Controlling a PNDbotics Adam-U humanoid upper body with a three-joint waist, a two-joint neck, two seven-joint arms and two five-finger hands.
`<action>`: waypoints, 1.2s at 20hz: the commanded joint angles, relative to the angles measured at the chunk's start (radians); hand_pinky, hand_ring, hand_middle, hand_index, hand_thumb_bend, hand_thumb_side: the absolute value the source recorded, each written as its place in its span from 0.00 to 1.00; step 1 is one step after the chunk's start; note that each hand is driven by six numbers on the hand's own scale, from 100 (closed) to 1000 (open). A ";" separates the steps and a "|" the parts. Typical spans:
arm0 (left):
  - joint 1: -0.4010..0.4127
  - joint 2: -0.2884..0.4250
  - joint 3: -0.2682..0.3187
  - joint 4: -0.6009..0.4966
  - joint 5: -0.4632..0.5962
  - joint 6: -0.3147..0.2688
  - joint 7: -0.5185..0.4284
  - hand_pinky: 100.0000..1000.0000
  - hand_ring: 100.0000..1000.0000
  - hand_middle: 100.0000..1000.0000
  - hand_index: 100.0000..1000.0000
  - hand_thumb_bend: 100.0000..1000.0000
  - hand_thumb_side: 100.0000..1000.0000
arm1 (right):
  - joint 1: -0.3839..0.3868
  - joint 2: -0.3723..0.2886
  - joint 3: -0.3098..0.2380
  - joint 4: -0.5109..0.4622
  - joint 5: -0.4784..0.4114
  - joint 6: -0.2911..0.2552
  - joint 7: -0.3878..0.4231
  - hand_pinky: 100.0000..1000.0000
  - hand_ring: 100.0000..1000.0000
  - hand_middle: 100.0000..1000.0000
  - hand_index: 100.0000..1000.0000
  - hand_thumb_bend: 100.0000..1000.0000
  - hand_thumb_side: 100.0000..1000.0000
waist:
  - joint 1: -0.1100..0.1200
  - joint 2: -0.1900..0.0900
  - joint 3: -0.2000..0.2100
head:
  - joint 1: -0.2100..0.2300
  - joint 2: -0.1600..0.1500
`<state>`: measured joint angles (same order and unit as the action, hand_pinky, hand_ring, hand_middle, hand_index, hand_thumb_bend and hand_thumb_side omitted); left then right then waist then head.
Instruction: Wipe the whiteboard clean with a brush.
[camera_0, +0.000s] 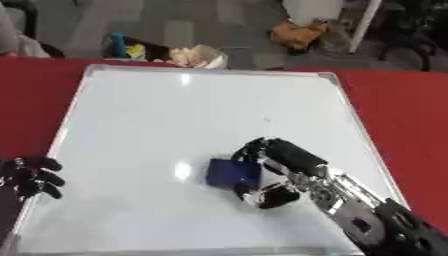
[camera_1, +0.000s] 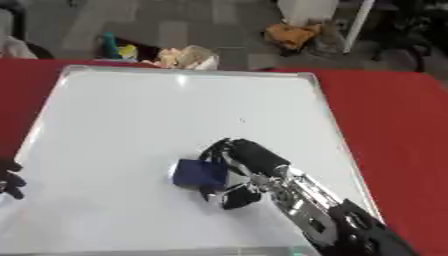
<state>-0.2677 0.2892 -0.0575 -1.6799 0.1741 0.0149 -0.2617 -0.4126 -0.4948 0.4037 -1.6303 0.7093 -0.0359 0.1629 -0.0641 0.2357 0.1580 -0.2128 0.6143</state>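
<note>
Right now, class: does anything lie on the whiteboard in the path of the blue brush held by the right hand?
Nothing visible does. The right hand grips the blue brush on the whiteboard, whose surface around it looks bare.

One large white rectangular whiteboard with a thin silver metal frame (camera_0: 219, 105) lies on one desk covered in red cloth (camera_0: 398, 110). One small dark blue block-shaped brush (camera_0: 231, 172) sits on the board, toward five o'clock from its middle. Two black robot hands show: the right hand (camera_0: 284, 165), its fingers (camera_0: 255, 148) curled round the brush, and the left hand (camera_0: 28, 177) at the board's eight o'clock edge. A single tiny dark speck (camera_0: 267, 120) marks the white surface near two o'clock. On the floor beyond twelve o'clock lie several blurred bundles, too indistinct to count.
</note>
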 joint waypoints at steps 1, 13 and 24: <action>-0.007 0.008 0.006 -0.019 -0.002 -0.003 -0.003 0.43 0.50 0.54 0.62 0.63 0.93 | -0.008 -0.031 -0.030 -0.029 -0.011 0.019 -0.016 0.62 0.55 0.49 0.76 0.13 0.24 | 0.006 -0.012 -0.002 | -0.001 -0.005; -0.008 0.011 0.008 -0.021 -0.004 -0.003 -0.002 0.43 0.50 0.54 0.62 0.63 0.93 | -0.015 -0.053 -0.103 -0.024 -0.017 0.119 -0.092 0.61 0.54 0.49 0.75 0.13 0.21 | -0.002 -0.005 0.008 | -0.008 -0.021; -0.017 0.014 0.006 -0.024 -0.007 -0.005 -0.004 0.43 0.50 0.54 0.62 0.63 0.93 | -0.030 -0.081 -0.165 0.029 -0.047 0.237 -0.191 0.60 0.53 0.48 0.74 0.12 0.20 | -0.007 0.007 0.039 | -0.010 -0.036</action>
<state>-0.2713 0.2894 -0.0572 -1.6805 0.1683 0.0133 -0.2633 -0.4285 -0.5431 0.2580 -1.5997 0.6742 0.1912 -0.0162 -0.0759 0.2572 0.1987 -0.2225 0.5893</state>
